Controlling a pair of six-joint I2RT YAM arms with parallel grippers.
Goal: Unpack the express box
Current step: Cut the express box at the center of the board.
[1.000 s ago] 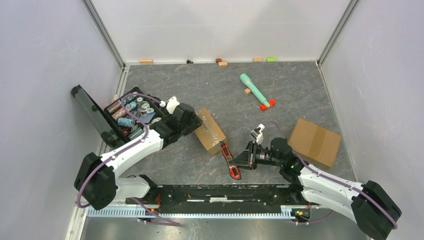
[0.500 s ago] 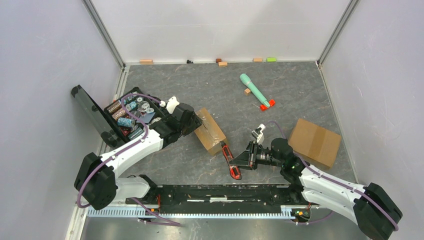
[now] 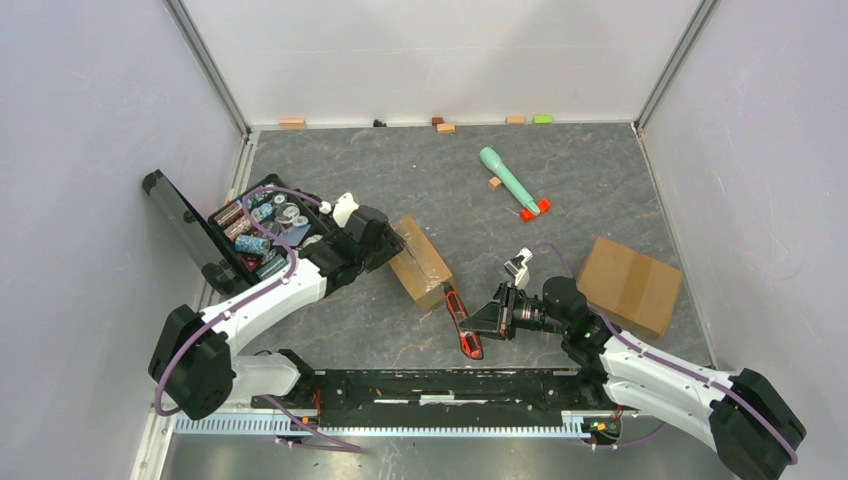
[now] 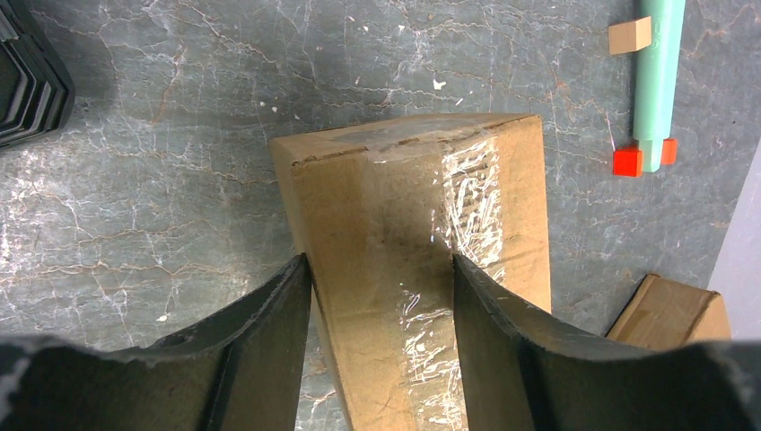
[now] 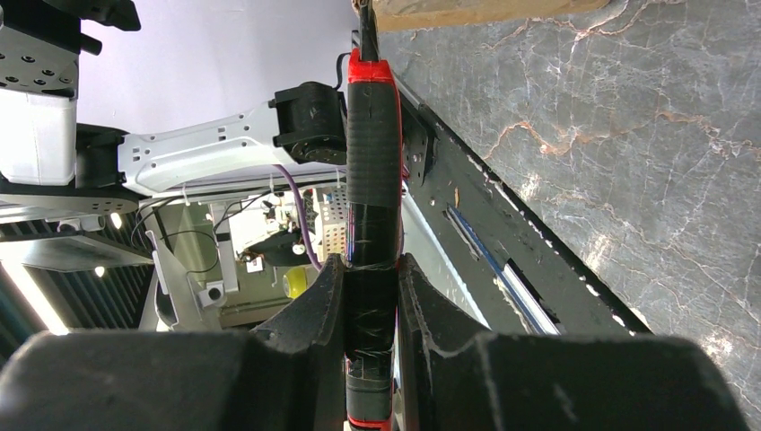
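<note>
The express box [image 3: 422,262] is a small taped cardboard carton lying mid-table. My left gripper [image 3: 390,243] stands at its upper-left end. In the left wrist view the box [image 4: 404,224] fills the gap between the two black fingers of the left gripper [image 4: 379,260], which are closed against it. My right gripper [image 3: 485,320] is shut on the handle of a red and black utility knife [image 3: 462,322]. In the right wrist view the knife [image 5: 372,162] runs up from the right gripper [image 5: 371,260], and its tip meets the box's lower edge.
A bigger brown carton [image 3: 628,284] lies at the right. A teal tool with one red end [image 3: 510,180] and a small wooden block [image 3: 494,183] lie further back. An open black case [image 3: 255,230] with several items stands at the left. Small blocks [image 3: 292,123] line the back wall.
</note>
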